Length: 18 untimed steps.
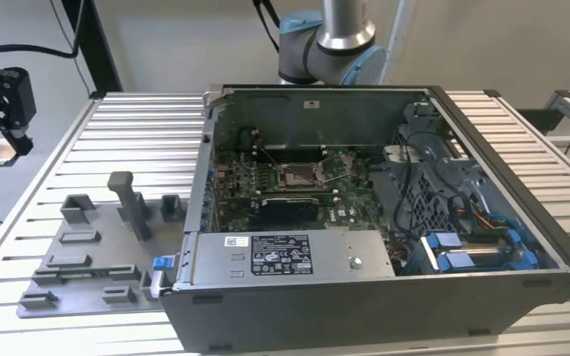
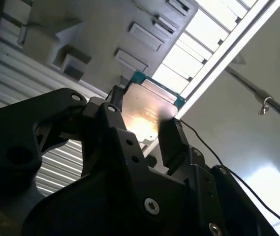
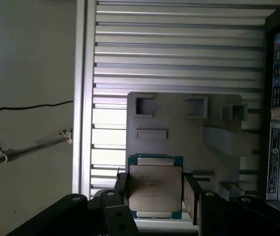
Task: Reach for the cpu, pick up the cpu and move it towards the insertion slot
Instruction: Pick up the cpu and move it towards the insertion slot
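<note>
Your gripper (image 3: 155,197) clamps the cpu (image 3: 155,186) by its edges, at 9 o'clock of the insertion slot (image 1: 298,175). A jolt could slip it.

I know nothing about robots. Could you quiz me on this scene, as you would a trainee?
1. True or false: the fingers are shut on the cpu.
2. In the exterior view, the fingers are at: A) the far left; B) the centre; C) the far right.
3. Fill in: the slot sits inside the open computer ____.
Key: 1 true; 2 A; 3 case.
</note>
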Available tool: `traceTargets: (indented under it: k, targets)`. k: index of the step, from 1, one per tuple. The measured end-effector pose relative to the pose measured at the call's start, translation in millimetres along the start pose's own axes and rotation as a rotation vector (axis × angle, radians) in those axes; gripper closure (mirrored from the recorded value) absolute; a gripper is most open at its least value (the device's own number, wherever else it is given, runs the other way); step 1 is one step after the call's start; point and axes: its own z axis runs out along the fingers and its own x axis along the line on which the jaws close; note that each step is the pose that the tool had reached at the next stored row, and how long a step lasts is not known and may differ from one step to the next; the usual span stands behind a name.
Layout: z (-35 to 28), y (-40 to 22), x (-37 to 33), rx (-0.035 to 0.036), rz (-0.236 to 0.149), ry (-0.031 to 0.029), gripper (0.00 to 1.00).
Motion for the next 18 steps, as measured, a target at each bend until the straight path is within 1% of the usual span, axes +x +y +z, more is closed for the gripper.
traceTargets:
  k: [3,5,9,18]
  targets:
    - [0.2,-0.1,-1.0,-0.0004,0.0,0.0001,1.0]
    - [0.0,-0.2,-7.7,-0.0002,0.0,0.0041,1.0]
    - [-0.2,-0.4,-22.5,-0.0002,0.0,0.0101,1.0]
    - [-0.3,-0.8,-50.1,-0.0005,0.001,0.0176,1.0]
